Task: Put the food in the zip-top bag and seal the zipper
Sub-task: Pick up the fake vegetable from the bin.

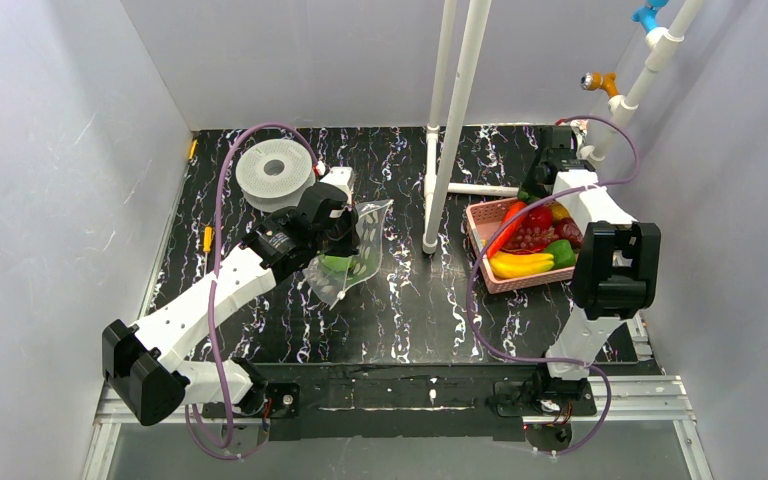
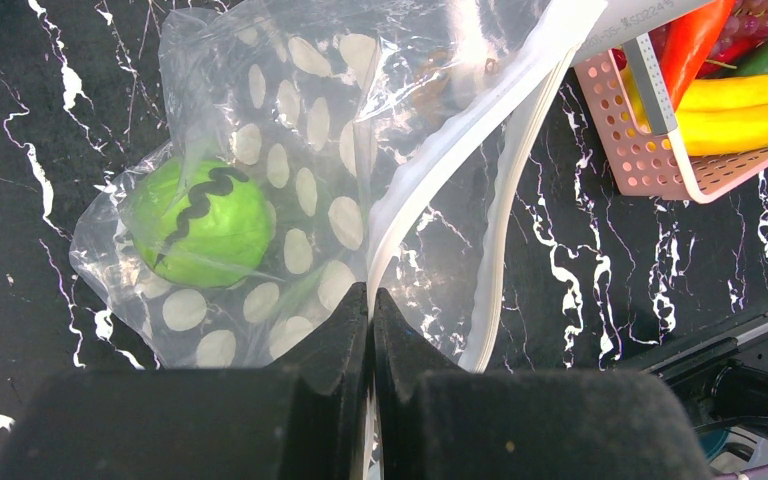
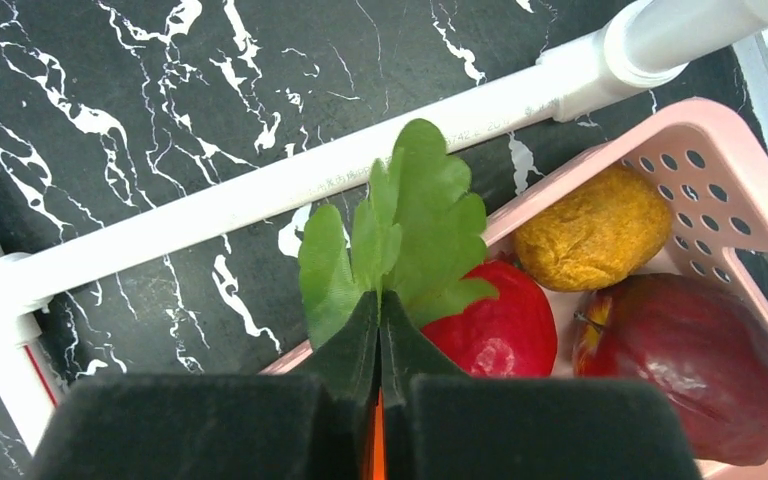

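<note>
Where grey walls (image 1: 60, 200) box the black marbled table (image 1: 410, 300), the zip-top bag (image 1: 365, 240) lies left and the pink basket (image 1: 520, 284) right. Left wrist: left gripper (image 2: 371, 300) pinched tight on the zipper (image 2: 440, 170), green fruit (image 2: 200, 225) bagged. Right wrist: right gripper (image 3: 380, 315) clamps leafy food (image 3: 400, 220) over the basket.

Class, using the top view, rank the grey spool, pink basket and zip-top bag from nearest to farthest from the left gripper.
1. zip-top bag, pinched in the left gripper.
2. grey spool, just beyond, to the left.
3. pink basket, far over on the right.
</note>
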You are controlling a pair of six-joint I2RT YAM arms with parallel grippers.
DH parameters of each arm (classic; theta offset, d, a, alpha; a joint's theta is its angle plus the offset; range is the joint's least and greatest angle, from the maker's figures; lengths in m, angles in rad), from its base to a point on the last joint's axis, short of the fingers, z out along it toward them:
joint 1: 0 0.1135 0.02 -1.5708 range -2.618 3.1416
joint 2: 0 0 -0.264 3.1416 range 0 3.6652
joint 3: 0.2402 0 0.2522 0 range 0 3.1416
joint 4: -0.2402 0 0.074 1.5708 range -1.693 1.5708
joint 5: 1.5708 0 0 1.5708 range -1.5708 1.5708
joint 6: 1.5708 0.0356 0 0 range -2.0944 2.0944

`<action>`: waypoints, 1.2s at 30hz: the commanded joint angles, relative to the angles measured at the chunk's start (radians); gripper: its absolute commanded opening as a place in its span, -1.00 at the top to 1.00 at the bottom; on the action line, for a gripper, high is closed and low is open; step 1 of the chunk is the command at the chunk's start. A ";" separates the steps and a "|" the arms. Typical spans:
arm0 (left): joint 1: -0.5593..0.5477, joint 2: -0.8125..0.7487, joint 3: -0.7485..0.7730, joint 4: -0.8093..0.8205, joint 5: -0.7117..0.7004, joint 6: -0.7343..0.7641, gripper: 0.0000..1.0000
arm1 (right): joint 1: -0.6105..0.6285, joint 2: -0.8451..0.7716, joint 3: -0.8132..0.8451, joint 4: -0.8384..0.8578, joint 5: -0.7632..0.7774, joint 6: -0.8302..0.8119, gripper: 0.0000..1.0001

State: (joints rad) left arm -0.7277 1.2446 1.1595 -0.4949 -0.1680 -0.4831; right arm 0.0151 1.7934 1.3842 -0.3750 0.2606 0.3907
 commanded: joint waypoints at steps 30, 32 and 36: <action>0.009 -0.030 0.025 0.005 0.013 -0.004 1.00 | 0.348 -0.608 -0.636 0.614 -0.200 -0.709 0.97; 0.009 -0.026 0.025 0.006 0.020 -0.006 1.00 | 0.364 -0.617 -0.633 0.544 -0.161 -0.675 0.97; 0.009 -0.024 0.026 0.006 0.024 -0.006 1.00 | 0.389 -0.695 -0.679 0.443 -0.173 -0.520 0.84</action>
State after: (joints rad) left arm -0.7220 1.2415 1.1599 -0.4942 -0.1493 -0.4877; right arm 0.3869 1.1802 0.7430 0.1478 0.0576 -0.2243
